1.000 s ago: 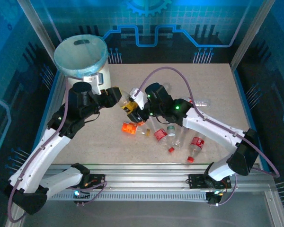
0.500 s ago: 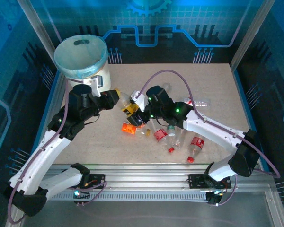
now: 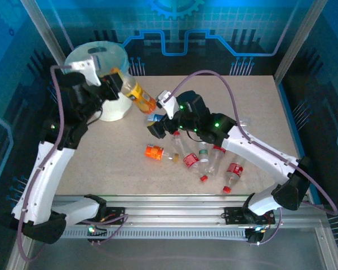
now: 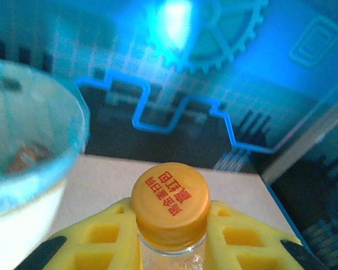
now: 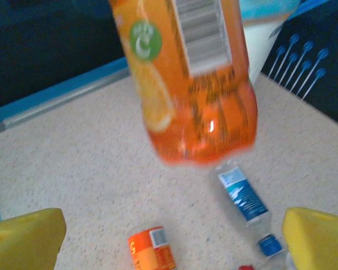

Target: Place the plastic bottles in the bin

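- A beige table [image 3: 259,107] is being lit blue, the bin [image 3: 115,107] standing upper left.
- An orange bottle [image 3: 141,97] is being clamped by the left gripper [image 3: 118,84] beside it; the right gripper [image 3: 155,122] is gaping, empty.
- Release is being advised only once the bottle is centred over the bin.

The orange bottle [image 3: 139,95] carries an orange label with a green disc and a white barcode panel; its cap [image 4: 170,199] is yellow-orange with red characters. The bin [image 3: 117,107] is cream-white, its liner [image 4: 76,132] pale blue. The worktop [image 3: 253,107] is speckled beige. A clear bottle [image 5: 243,196] there has a blue label and a blue cap.
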